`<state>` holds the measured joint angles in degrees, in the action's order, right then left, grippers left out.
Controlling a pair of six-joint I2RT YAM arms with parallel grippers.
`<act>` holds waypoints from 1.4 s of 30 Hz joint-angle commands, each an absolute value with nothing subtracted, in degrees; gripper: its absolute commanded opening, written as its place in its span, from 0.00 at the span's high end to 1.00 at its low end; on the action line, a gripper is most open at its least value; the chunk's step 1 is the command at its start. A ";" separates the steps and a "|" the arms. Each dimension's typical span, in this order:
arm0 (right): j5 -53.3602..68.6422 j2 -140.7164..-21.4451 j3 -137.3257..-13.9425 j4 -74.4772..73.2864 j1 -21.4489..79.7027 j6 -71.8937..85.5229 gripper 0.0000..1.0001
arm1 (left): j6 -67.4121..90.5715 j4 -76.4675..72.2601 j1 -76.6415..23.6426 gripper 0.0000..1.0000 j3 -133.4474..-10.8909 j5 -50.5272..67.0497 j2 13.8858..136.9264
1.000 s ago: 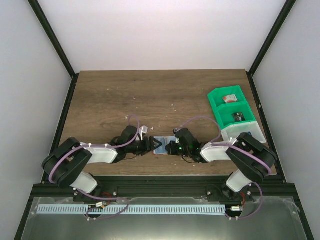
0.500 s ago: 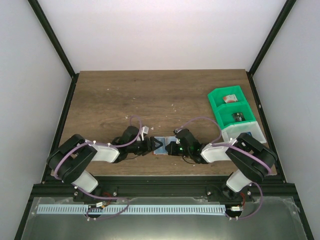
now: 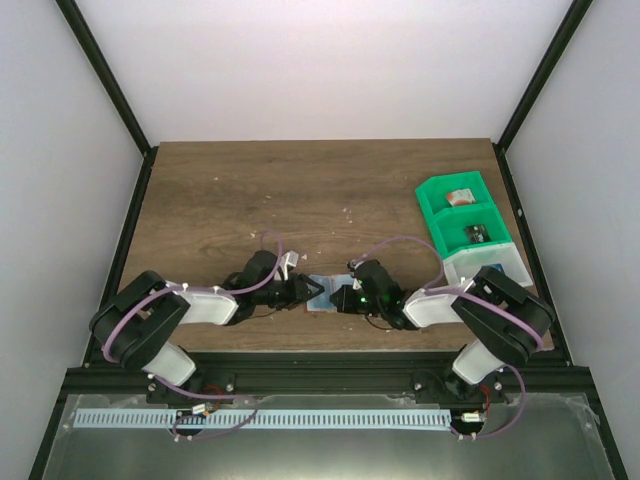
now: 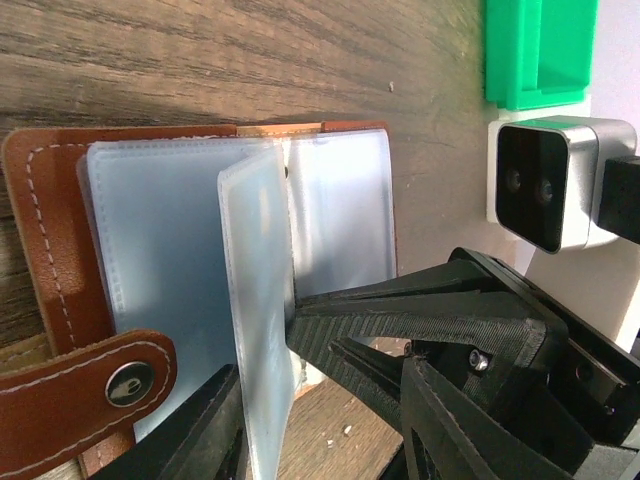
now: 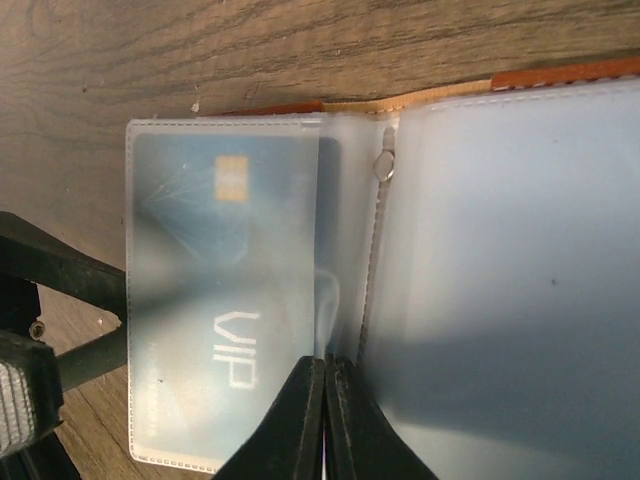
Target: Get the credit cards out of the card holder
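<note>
While the holder (image 3: 322,297) is lying open, the right gripper (image 5: 325,365) is pressing its closed tips against its upright sleeve (image 4: 256,300); the left gripper (image 3: 310,292) is hovering at its left, jaws spread.
</note>
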<state>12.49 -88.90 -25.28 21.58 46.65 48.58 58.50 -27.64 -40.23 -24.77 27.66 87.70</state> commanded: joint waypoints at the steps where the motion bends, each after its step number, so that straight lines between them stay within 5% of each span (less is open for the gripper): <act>1: 13.04 -88.54 -24.19 21.71 47.24 48.90 0.96 | 58.07 -28.33 -40.68 0.56 -25.38 28.40 87.34; 20: 8.15 -79.74 -21.29 20.73 47.46 49.71 0.87 | 57.12 -30.28 -41.99 0.55 -27.65 29.81 88.70; 34: -9.56 -58.78 -18.24 4.05 47.37 49.13 0.76 | 57.57 -33.12 -44.95 0.51 -32.82 32.27 93.78; 42: -9.75 -51.82 -17.40 2.56 47.30 47.74 0.72 | 56.44 -29.69 -45.24 0.49 -34.07 30.97 95.15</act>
<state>-7.97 -52.95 -18.06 4.54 47.07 48.84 58.02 -31.09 -45.10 -33.36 31.73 94.78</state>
